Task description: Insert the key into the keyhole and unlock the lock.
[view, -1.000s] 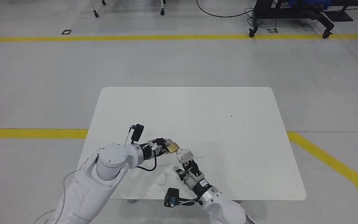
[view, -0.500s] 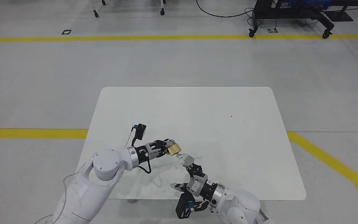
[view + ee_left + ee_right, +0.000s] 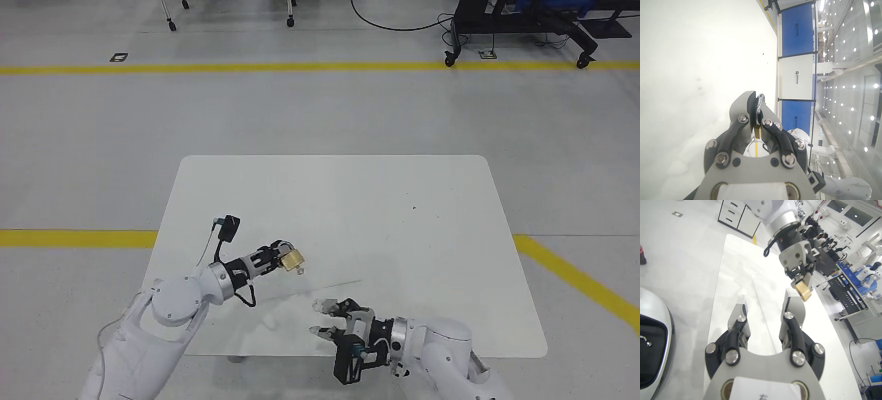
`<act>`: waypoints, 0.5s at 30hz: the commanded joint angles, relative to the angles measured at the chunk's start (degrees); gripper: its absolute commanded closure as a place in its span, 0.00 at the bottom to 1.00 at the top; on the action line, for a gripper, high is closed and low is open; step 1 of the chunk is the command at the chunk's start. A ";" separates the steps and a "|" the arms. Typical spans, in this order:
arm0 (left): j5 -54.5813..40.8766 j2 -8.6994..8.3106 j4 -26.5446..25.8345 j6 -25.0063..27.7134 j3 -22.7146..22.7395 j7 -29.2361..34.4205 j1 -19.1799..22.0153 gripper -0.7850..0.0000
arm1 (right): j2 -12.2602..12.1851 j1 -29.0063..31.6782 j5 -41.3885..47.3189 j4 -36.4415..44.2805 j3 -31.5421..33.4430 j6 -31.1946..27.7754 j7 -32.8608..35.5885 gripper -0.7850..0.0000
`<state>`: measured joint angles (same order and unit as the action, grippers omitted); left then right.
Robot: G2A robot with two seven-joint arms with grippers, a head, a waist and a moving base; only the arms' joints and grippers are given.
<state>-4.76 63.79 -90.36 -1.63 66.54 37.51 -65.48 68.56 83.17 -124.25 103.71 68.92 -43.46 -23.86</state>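
Observation:
A brass padlock (image 3: 292, 261) with a silver shackle hangs above the white table (image 3: 400, 200) near its front left. My left gripper (image 3: 282, 256) is shut on it; in the left wrist view the fingers pinch the shackle (image 3: 760, 103), with the brass body (image 3: 757, 133) between them. My right gripper (image 3: 322, 316) stands open a short way to the right of the lock and nearer the front edge, apart from it. In the right wrist view its fingers (image 3: 791, 302) are spread with nothing between them, and the padlock (image 3: 803, 292) hangs just beyond them.
A thin crease (image 3: 335, 282) runs across the table between the two grippers. The far and right parts of the table hold nothing. Yellow floor lines (image 3: 300, 68) and a wheeled cart (image 3: 520, 25) lie well beyond it.
My right gripper has drawn back from the padlock toward the table's front edge, and its fingers have partly closed. My left gripper has carried the padlock slightly to the left.

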 commanded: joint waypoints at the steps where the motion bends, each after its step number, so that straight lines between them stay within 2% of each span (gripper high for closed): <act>1: -0.14 -0.31 -0.99 2.13 0.85 2.64 -0.76 1.00 | 0.07 -1.15 -0.86 -0.83 -1.28 -0.15 2.55 1.00; 5: -0.71 -0.59 -2.15 2.92 1.41 6.01 -1.43 1.00 | 0.26 -2.98 -0.69 -1.66 -3.76 -0.66 4.82 1.00; 9: -2.88 -0.56 -2.08 3.35 1.21 8.45 -1.31 1.00 | -0.09 -3.99 -0.83 -1.91 -4.95 -1.41 1.63 1.00; 15: -9.63 -0.34 -0.42 4.45 0.93 13.08 -0.57 1.00 | -0.59 -4.27 -1.16 -2.67 -5.58 1.60 -1.97 1.00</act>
<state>-12.94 63.38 -91.03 2.62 67.66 49.82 -66.17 68.01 78.98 -125.53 101.26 63.49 -42.52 -25.55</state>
